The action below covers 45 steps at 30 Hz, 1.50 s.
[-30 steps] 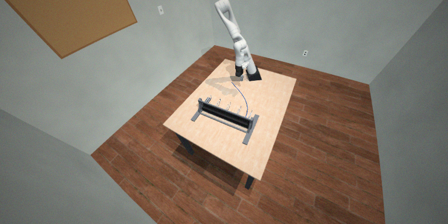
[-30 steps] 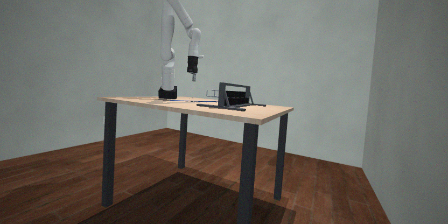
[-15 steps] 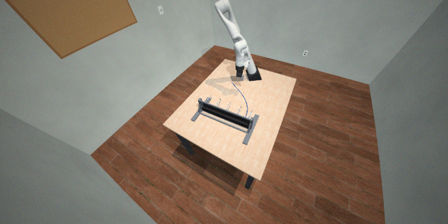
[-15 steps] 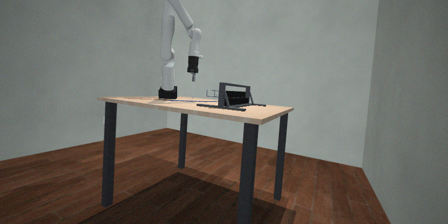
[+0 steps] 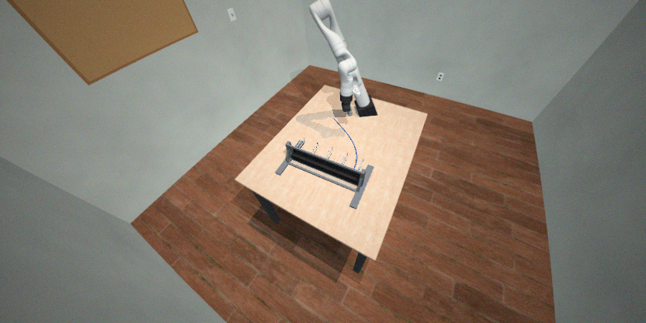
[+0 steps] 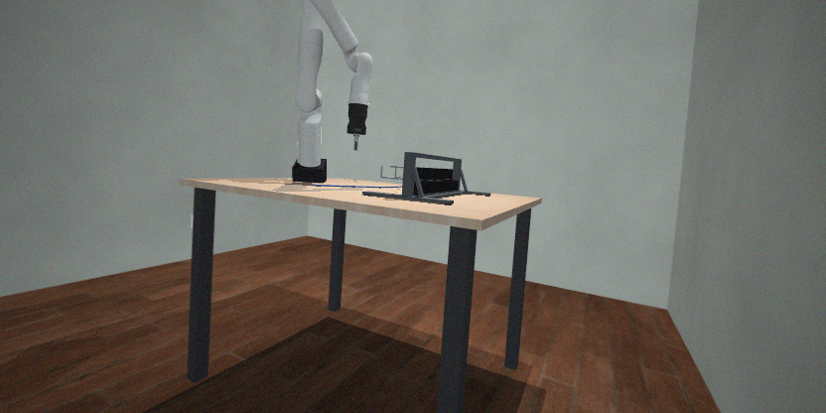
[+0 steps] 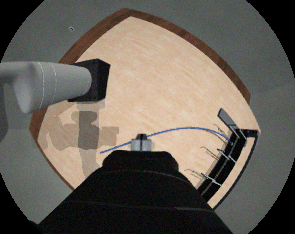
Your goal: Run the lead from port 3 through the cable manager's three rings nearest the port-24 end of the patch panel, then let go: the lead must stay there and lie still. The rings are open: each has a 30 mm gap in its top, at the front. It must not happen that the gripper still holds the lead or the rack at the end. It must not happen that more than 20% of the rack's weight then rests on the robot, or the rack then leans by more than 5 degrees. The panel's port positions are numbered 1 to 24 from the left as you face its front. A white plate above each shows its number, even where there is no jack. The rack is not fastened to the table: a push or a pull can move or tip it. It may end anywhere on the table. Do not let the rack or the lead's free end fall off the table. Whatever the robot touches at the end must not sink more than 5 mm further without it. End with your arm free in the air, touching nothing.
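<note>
My claw (image 5: pixel 349 114) (image 6: pixel 355 148) (image 7: pixel 141 139) is closed on nothing, high over the table (image 5: pixel 393 140) (image 6: pixel 332 201) (image 7: pixel 151 65), while the blue lead (image 5: pixel 353 139) (image 6: pixel 363 186) (image 7: pixel 191 128) curves from the right end of the rack (image 5: pixel 369 176) (image 6: pixel 408 174) (image 7: pixel 228 118) toward its loose far end, outside the three left-hand rings (image 5: pixel 315 147). If I grip short of that end, slack could snag a ring; pulling too hard could drag or tip the unfastened rack, and releasing before the lead clears a gap could let it spring out.
</note>
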Each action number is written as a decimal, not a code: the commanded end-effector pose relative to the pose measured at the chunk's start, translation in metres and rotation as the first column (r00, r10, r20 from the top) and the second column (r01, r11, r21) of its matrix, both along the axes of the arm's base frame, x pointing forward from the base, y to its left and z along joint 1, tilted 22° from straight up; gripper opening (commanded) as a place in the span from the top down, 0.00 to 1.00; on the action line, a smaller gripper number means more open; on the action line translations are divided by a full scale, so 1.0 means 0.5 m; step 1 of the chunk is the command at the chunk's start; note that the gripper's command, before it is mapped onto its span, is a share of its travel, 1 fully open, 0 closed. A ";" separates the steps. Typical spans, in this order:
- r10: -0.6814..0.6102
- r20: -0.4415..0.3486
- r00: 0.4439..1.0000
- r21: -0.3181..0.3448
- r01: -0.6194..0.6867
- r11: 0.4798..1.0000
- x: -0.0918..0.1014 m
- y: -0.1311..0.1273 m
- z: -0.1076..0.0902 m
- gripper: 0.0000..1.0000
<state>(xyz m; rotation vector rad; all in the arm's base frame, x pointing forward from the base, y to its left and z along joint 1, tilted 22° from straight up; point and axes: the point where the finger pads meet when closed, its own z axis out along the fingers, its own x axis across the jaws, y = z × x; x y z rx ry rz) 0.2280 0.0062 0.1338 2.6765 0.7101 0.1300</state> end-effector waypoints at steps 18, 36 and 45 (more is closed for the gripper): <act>0.538 -0.226 0.812 -0.048 -0.561 0.827 -0.010 -0.009 0.000 1.00; 0.828 -0.411 0.382 0.026 -0.903 0.429 -0.006 -0.023 0.005 1.00; 0.867 -0.462 0.186 0.078 -0.966 0.248 -0.001 -0.028 0.007 1.00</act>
